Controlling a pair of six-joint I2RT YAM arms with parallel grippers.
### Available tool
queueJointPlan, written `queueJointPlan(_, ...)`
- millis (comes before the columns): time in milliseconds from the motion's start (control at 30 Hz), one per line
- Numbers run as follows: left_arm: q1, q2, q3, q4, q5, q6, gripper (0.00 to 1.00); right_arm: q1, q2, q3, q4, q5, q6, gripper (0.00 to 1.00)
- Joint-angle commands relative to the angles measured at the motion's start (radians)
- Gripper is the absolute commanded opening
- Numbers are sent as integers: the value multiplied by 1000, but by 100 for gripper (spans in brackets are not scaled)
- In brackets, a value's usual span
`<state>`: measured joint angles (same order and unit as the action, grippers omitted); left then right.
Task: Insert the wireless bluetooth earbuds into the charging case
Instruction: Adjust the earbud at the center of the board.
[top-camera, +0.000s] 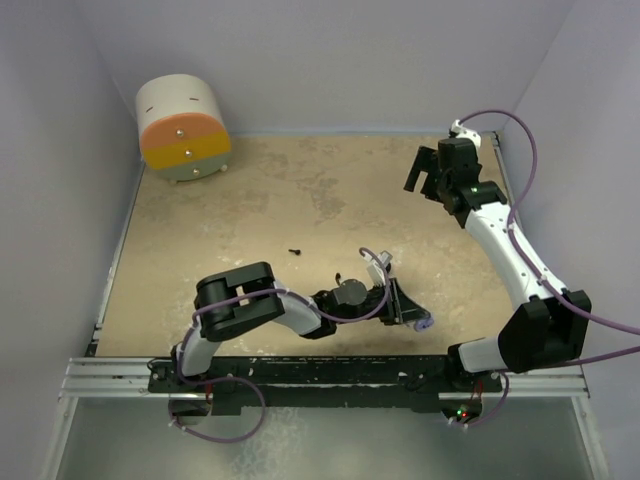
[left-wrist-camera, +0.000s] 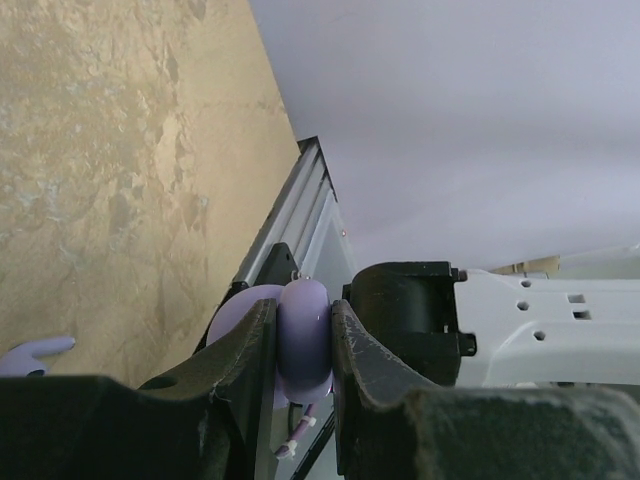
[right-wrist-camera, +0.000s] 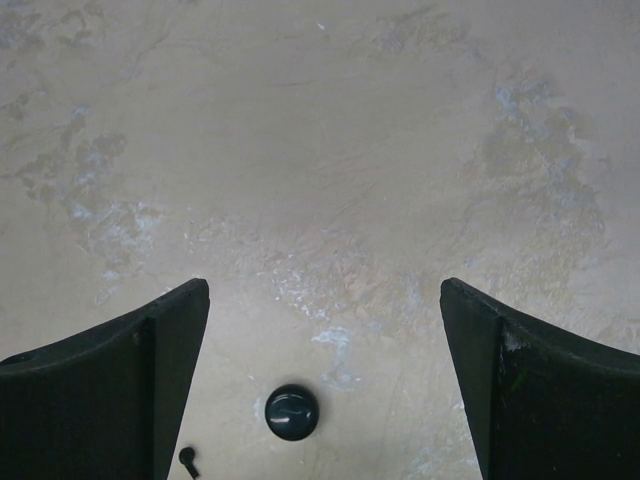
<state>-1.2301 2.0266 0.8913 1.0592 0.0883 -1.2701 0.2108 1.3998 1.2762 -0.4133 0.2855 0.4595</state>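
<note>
Two wrist cameras show what the overhead view leaves tiny. From the left wrist, the left gripper (left-wrist-camera: 304, 322) is clamped on a rounded lavender case (left-wrist-camera: 303, 352), and a lavender earbud (left-wrist-camera: 36, 351) lies on the table (left-wrist-camera: 120, 150) off to one side of its fingers. From the right wrist, the right gripper (right-wrist-camera: 322, 300) hangs spread wide, holding nothing, above a black disc (right-wrist-camera: 291, 411) and a black earbud (right-wrist-camera: 187, 458) beside one finger.

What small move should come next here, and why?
Probably bring the open right gripper over to the lavender earbud on the table: the left gripper is shut on a rounded lavender piece, likely its case, and the right holds nothing.
</note>
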Motion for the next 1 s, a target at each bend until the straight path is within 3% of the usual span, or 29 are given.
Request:
queueJointPlan(0, -19, 25, 60, 42, -16, 19, 0, -8, -43, -15, 35, -20, -32, 100)
queueJointPlan(967, -22, 104, 61, -8, -65, 77, 0, -11, -101, -115, 79, -54, -42, 100)
